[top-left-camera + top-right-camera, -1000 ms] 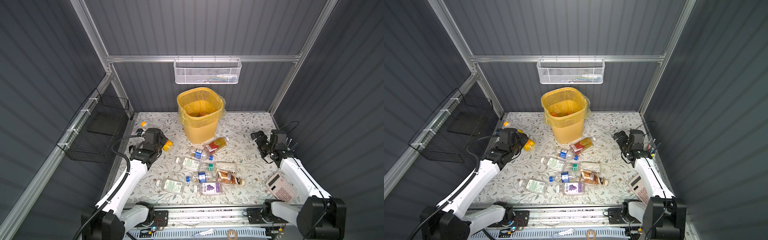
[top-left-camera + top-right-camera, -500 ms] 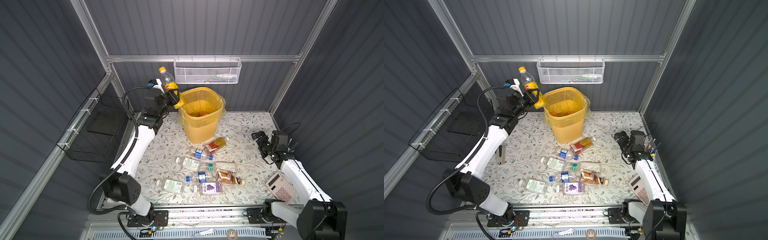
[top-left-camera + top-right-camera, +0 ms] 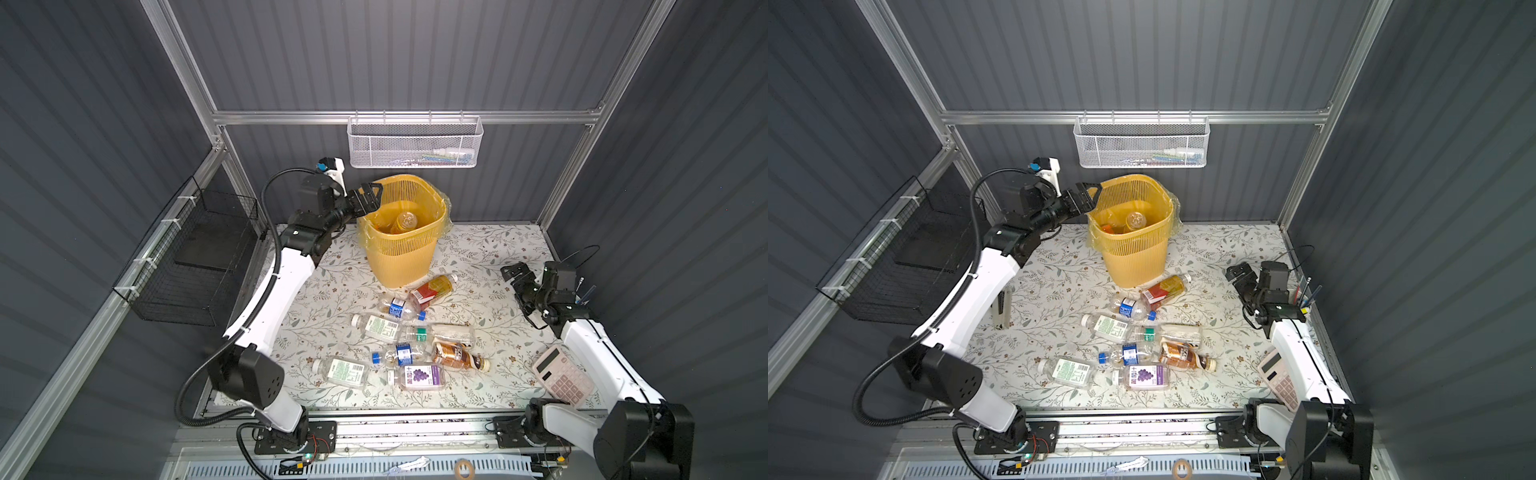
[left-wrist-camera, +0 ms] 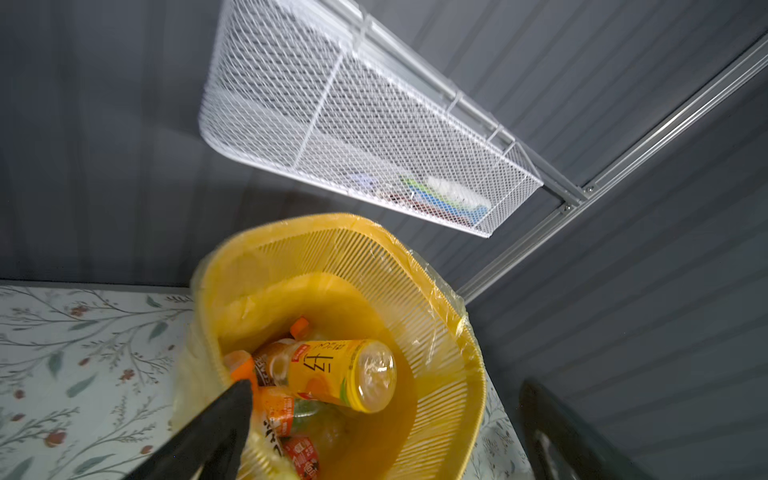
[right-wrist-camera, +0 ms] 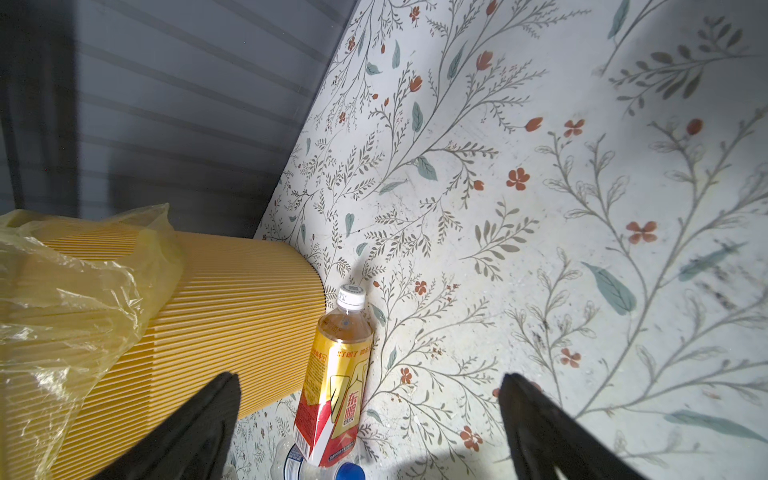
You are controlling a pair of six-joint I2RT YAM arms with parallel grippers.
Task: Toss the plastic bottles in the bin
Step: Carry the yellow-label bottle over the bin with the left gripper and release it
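**Grey slatted cell, floral bench: drop at the bin, left arm**

Walls are grey panel; the bench (image 3: 478, 249) has a floral print.

- Left gripper (image 3: 370, 195) hangs over the rim of the bin (image 3: 399, 257), jaws wide, holding nothing.
- Beneath it, inside the bin, a yellow-label bottle (image 4: 340, 376) lies on top of other bottles, base toward the wrist camera.
- Right gripper (image 3: 513, 274) is wide and empty near the right edge of the bench.
- About eight plastic bottles (image 3: 401, 353) lie loose in front of the bin.

Judgement: the drop looks complete. Rise straight up before swinging away, so the fingers miss the lattice and the liner bag. The likeliest next pick is the red-and-yellow bottle (image 5: 336, 386) just beside the bin's foot. Grip it across the body, not the cap.

Writing:
- The red-and-yellow bottle's label reads "东鹏".
- The binned yellow label has large characters, not read with confidence.
- The grape label (image 3: 419, 377) is too small to read.
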